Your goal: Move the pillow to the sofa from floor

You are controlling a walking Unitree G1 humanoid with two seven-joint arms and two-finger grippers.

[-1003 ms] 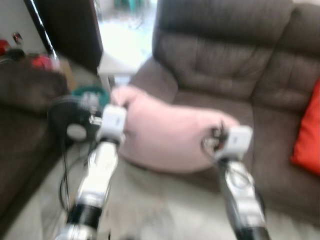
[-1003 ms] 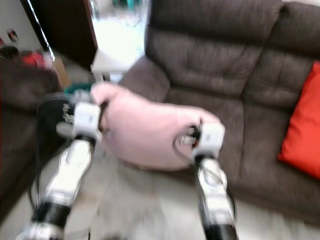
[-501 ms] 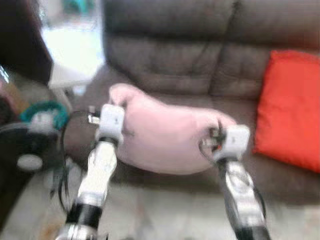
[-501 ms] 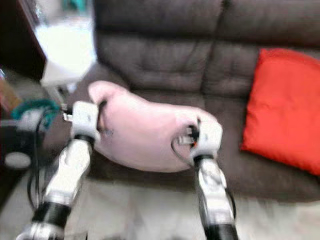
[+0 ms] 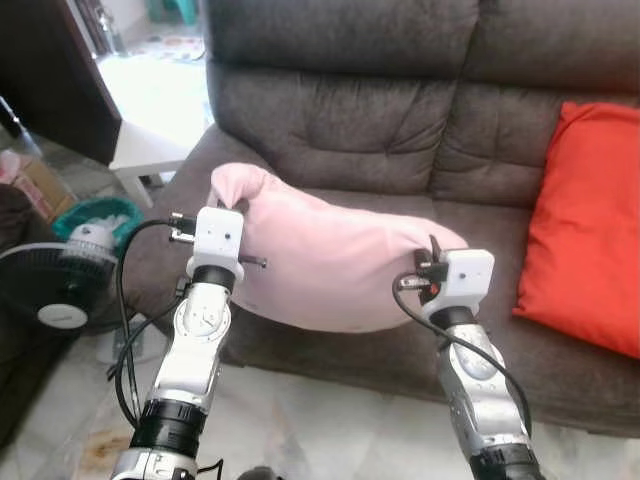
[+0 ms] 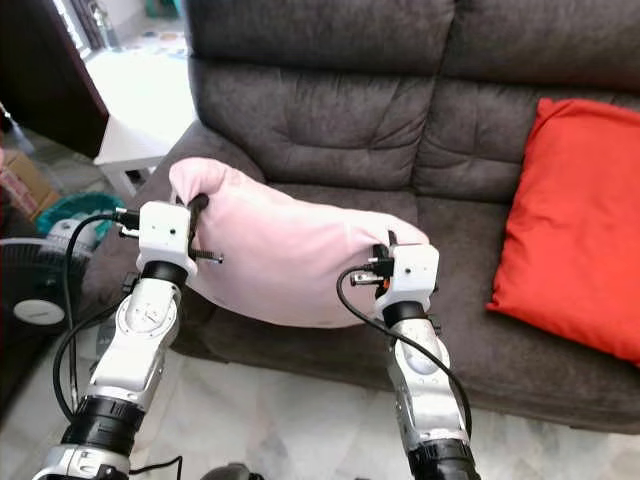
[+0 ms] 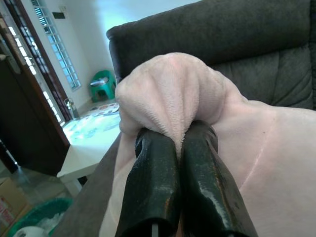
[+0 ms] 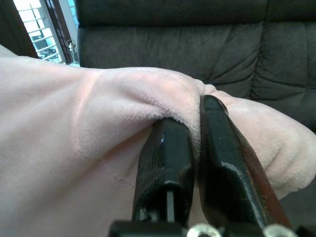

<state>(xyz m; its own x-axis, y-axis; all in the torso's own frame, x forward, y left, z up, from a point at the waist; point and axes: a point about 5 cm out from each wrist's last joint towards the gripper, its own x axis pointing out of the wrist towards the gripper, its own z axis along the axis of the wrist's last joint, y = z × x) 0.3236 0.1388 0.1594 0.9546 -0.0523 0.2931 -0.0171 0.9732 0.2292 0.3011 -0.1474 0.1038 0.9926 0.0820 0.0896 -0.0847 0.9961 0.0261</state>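
Observation:
A soft pink pillow point(image 5: 330, 265) hangs in the air between my two arms, just in front of the left seat of the dark brown sofa point(image 5: 400, 130). My left gripper point(image 7: 180, 136) is shut on the pillow's left corner, which bunches up above the black fingers point(image 7: 153, 182). At the pillow's right end my right gripper point(image 8: 195, 116) is shut on a fold of the fabric. The pillow's lower edge hangs level with the front of the seat cushion point(image 5: 330, 345).
A red cushion point(image 5: 585, 225) leans on the sofa's right seat. On the left stand a black floor fan point(image 5: 55, 295), a teal basket point(image 5: 95, 215) and a white low table point(image 5: 150, 150). Pale tiled floor point(image 5: 300, 420) lies before the sofa.
The view has swung right and sharpened: the sofa now faces me squarely and the red cushion shows more fully. Both grippers keep the same hold on the pillow.

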